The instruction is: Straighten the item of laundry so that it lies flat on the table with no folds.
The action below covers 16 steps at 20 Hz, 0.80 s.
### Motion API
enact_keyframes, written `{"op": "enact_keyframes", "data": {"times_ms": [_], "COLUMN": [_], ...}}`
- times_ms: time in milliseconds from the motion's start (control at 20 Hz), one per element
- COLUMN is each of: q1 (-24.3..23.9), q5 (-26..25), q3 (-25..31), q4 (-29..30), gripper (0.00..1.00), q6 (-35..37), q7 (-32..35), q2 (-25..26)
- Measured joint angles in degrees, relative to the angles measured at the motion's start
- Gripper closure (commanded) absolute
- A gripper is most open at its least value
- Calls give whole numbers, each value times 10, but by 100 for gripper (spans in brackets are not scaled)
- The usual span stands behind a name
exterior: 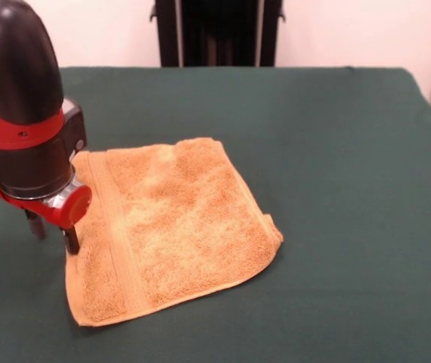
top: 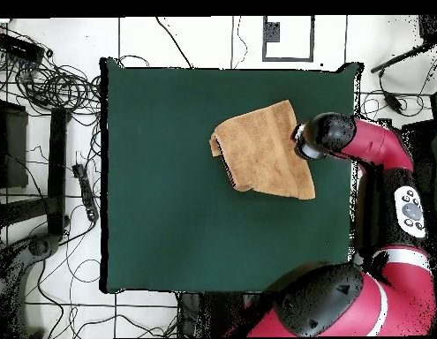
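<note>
Front view: end effector [exterior: 51, 233] spread apart, straddling towel [exterior: 174, 231] border; not clamping it.

The towel [exterior: 174, 227] lies on the tabletop [exterior: 336, 174], in the front view left of its centre, nearer the left edge than the right. The gripper [exterior: 53, 233] stands at the towel's left edge

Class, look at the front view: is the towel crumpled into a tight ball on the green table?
No. The towel lies spread open, mostly flat, on the table, with only one corner turned under.
</note>
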Motion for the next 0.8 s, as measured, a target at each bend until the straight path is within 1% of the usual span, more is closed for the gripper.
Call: {"op": "enact_keyframes", "data": {"times_ms": [350,800], "q1": [10,28], "q5": [-3,-3], "q3": [-3,-3], "q4": [0,1], "gripper": [0,0], "q6": [0,0], "q7": [0,0], "q2": [-8,-46]}}
